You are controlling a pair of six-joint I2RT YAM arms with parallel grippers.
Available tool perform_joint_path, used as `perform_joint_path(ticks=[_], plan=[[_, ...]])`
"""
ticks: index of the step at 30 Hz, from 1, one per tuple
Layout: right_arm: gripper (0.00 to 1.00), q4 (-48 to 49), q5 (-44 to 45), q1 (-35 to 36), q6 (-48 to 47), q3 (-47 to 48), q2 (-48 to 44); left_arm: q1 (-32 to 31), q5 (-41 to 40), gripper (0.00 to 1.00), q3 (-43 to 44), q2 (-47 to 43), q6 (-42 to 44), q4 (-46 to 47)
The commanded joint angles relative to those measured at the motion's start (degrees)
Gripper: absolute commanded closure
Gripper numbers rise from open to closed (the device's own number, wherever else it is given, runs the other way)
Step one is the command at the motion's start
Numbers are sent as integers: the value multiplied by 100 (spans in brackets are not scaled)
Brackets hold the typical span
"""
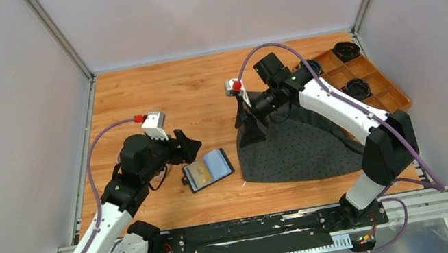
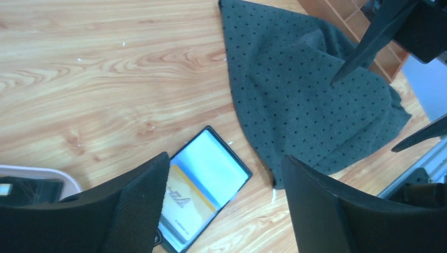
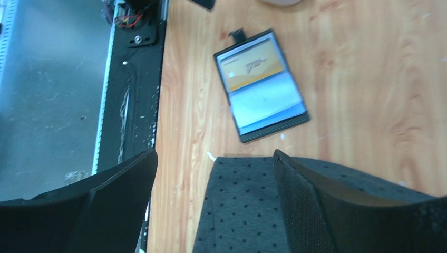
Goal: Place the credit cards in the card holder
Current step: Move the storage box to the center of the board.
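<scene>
Our left hand [image 1: 189, 148] and right hand [image 1: 252, 134] gape empty — gold card [image 3: 252, 66] lies in the open card holder [image 1: 207, 170]. We should lift clear without nudging it.

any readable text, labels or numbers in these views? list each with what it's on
Gold card in the open card holder: dark logo and a thin line of print, too blurred to read.
Pale blue empty sleeve: no print visible.
No other readable text in any view.
</scene>
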Motion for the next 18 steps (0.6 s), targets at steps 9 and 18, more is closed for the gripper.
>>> perform_joint_path(ticks=[9,18], plan=[[11,45,266,122,-578,-987,-331,37,-1241,0,-123,-1493,-149,-1216],[11,-152,534,94,-714,-875,-194,409,-1432,0,1156,-144,999,-2361]])
